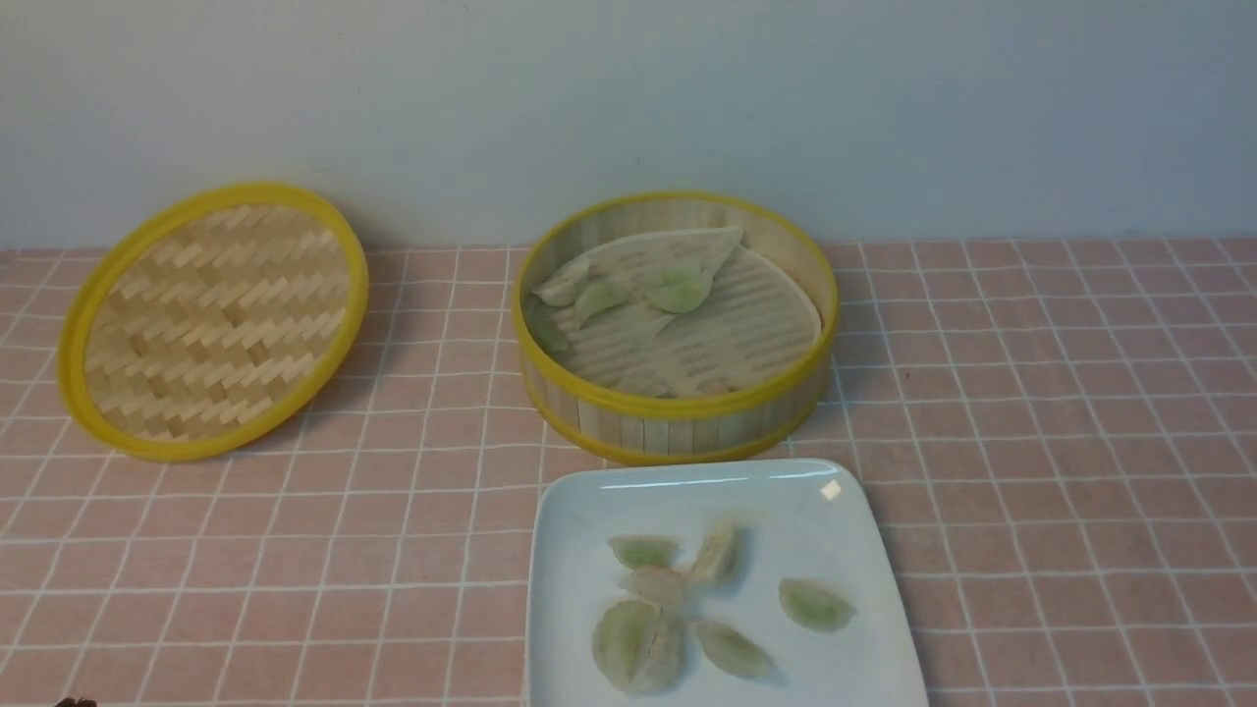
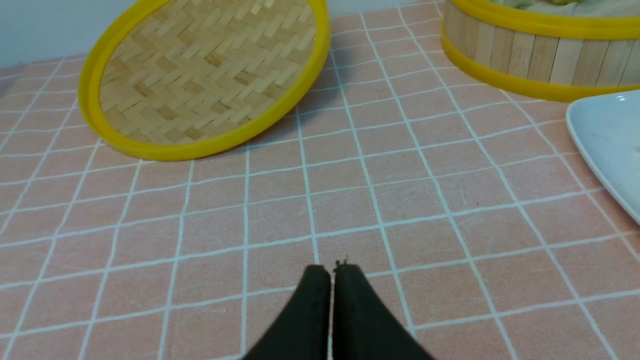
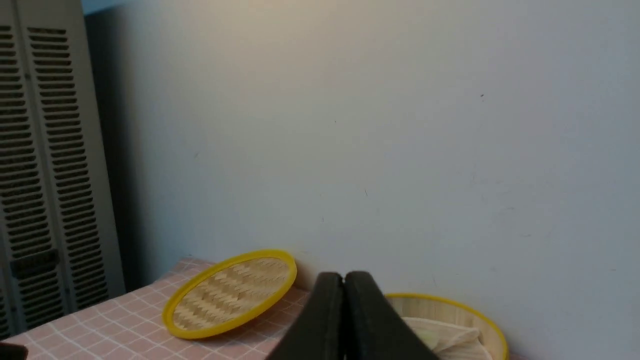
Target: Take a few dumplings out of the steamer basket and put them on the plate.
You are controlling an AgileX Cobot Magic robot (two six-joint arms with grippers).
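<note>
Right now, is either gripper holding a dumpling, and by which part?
No. The left gripper and right gripper are both shut with nothing between the fingers. Dumplings lie on the plate and in the steamer basket.

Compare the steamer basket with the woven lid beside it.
The steamer basket is deep, with an upright slat wall; the lid is shallow with a herringbone weave. The basket sits flat on the table; the lid is tilted, its far edge raised toward the wall. The basket holds dumplings on a pale liner; the lid holds nothing. Both are round bamboo with yellow rims.
</note>
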